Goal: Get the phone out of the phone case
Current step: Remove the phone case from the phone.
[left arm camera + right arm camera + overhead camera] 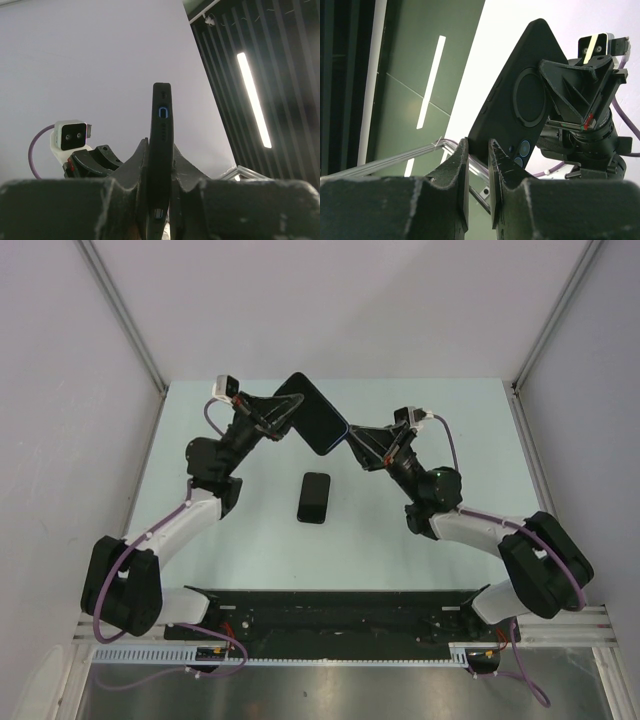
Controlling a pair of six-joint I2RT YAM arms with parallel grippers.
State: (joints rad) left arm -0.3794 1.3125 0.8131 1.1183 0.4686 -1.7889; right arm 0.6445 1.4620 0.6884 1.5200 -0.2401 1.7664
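Note:
Both grippers hold a black phone case (312, 412) in the air above the far half of the table. My left gripper (288, 412) is shut on its upper-left end; in the left wrist view the case (161, 125) stands edge-on between the fingers of this gripper (160, 165). My right gripper (351, 433) is shut on the lower-right corner. The right wrist view shows the case's back (520, 90) with a round ring, its corner pinched in that gripper (478, 150). The phone sits inside the case; its dark screen, bluish lenses (524, 148) and a blue rim show.
A second dark phone-sized thing (314, 498) lies flat on the pale green table (250, 540), below the held case; whether it is a phone or a shell I cannot tell. White walls close the back and sides. A black rail (330, 612) runs along the near edge.

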